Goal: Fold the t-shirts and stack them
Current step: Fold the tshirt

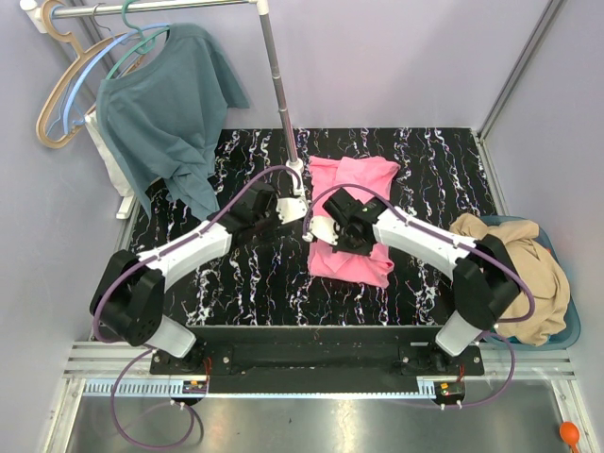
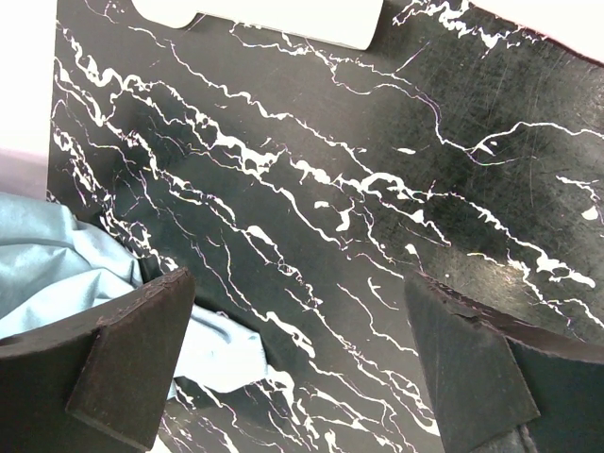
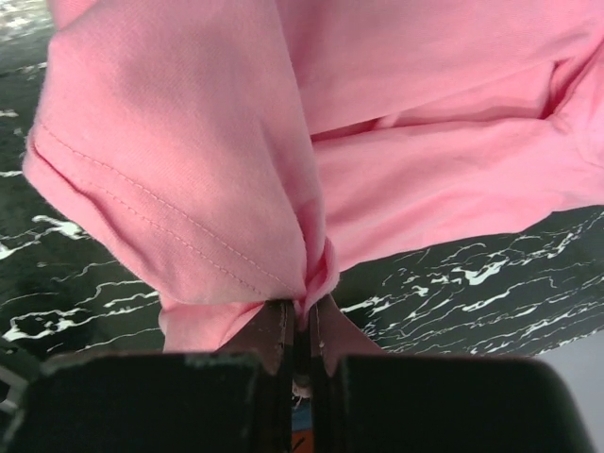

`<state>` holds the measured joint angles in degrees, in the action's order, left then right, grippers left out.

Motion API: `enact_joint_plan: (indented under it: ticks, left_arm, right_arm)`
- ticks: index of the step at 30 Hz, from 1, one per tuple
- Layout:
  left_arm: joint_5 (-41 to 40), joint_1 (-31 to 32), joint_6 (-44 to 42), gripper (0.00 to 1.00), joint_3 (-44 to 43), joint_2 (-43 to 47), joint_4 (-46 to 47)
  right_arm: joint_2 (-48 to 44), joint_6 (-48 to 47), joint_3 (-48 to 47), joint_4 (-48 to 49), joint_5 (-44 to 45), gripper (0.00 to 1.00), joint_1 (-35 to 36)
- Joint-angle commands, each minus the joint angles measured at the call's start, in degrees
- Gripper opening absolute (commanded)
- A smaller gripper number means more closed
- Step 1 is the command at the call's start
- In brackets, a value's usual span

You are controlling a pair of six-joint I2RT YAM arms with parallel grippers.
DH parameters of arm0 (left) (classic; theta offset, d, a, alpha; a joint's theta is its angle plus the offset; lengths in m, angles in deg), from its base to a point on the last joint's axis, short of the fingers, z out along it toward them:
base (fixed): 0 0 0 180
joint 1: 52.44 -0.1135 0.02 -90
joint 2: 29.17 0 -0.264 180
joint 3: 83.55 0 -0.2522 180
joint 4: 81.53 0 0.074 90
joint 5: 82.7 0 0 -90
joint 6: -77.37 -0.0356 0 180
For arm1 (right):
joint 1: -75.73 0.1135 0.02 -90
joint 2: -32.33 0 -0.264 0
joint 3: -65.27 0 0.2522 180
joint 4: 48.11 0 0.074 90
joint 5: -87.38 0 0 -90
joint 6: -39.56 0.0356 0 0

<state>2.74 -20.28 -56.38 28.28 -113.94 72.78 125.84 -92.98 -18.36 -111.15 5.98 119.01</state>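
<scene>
Top view. Shows a bright pink cotton t-shirt (image 1: 357, 184) lying partly folded on the black, white-veined tabletop (image 1: 434, 179), a little right of middle. Places the right gripper (image 1: 326, 229) over that shirt's front half and the left gripper (image 1: 288, 209) just beside it over bare tabletop, near the foot of a metal rail post (image 1: 279, 90). Finds a tan-beige t-shirt (image 1: 514, 269) heaped in a blue basket (image 1: 569, 326) at the right edge, and a larger dusty teal shirt (image 1: 170, 113) hanging at the left rear.

Left wrist view. Shows two dark fingers (image 2: 132, 363) spread wide apart with nothing between them, only bare tabletop below. Catches the teal shirt's cloth, pale blue here, bunched beside the left-hand finger.

Right wrist view. Shows the fingers (image 3: 274, 342) pressed tight together, pinching a bunched fold of the pink shirt. Leaves a stitched hem curving away to the left, with the rest of the shirt spread beyond over the tabletop.
</scene>
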Motion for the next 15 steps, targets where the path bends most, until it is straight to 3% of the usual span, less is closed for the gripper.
enact_joint_plan:
  ticks: [1,15]
  left_arm:
    - [0.07,-0.17,-0.37,0.99,-2.98,-0.74,3.22]
    - [0.25,-0.26,-0.90,0.99,-2.63,-1.27,4.01]
  right_arm:
    - [2.55,-3.77,-4.83,1.72,1.77,0.00,-1.80]
    - [10.46,-4.92,-10.73,4.45,2.56,0.00,-3.91]
